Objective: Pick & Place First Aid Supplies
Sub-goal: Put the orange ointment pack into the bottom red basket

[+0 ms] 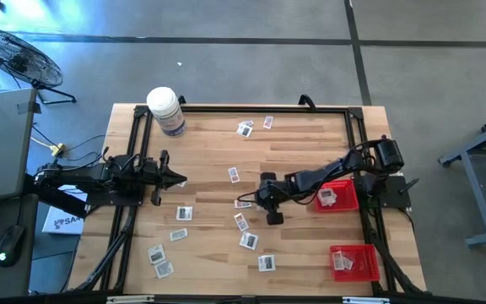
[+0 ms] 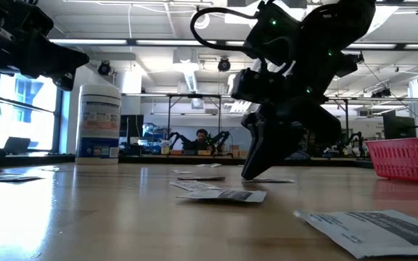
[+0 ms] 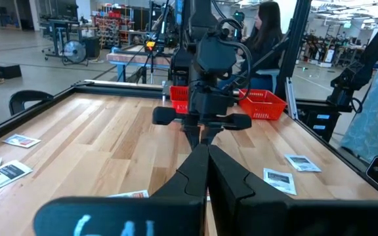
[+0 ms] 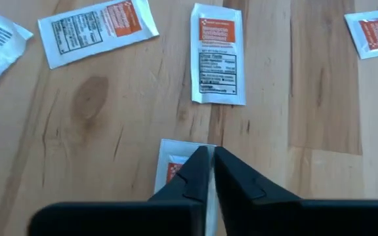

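Right gripper (image 4: 210, 172) is down mid-table w/ fingers pinched on a packet (image 4: 176, 164) lying flat on the wood. Other packets (image 1: 181, 214) scattered around, couple already in the red baskets (image 1: 341, 196). Left gripper (image 1: 175, 178) clenched, hovering at left edge.

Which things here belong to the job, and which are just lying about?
Job:
- scattered first aid packets
- packet under the right hand
- right hand, down on that packet
- two red baskets
- left hand, waiting at the table's left

Lying about:
- white bottle
- floor fan
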### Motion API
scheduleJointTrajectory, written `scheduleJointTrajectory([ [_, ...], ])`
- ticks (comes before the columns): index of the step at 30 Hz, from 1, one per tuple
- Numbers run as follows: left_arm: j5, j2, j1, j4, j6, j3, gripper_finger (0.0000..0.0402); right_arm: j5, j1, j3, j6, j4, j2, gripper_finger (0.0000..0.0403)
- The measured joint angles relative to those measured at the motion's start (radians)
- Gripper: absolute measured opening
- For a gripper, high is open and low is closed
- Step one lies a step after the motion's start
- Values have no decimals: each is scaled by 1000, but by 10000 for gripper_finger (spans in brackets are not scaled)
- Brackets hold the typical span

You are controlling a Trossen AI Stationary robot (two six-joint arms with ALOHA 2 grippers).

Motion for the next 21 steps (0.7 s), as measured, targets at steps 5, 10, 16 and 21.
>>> scheduleJointTrajectory([
  [5,0,0,0,0,0,0,0,33,1,-1,22,-1,0,6],
  [10,0,0,0,0,0,0,0,40,2,-6,26,-15,-37,2],
  [16,0,0,0,0,0,0,0,39,3,-7,32,-30,-129,1],
  [21,0,0,0,0,0,0,0,7,3,-7,53,-29,-186,1],
])
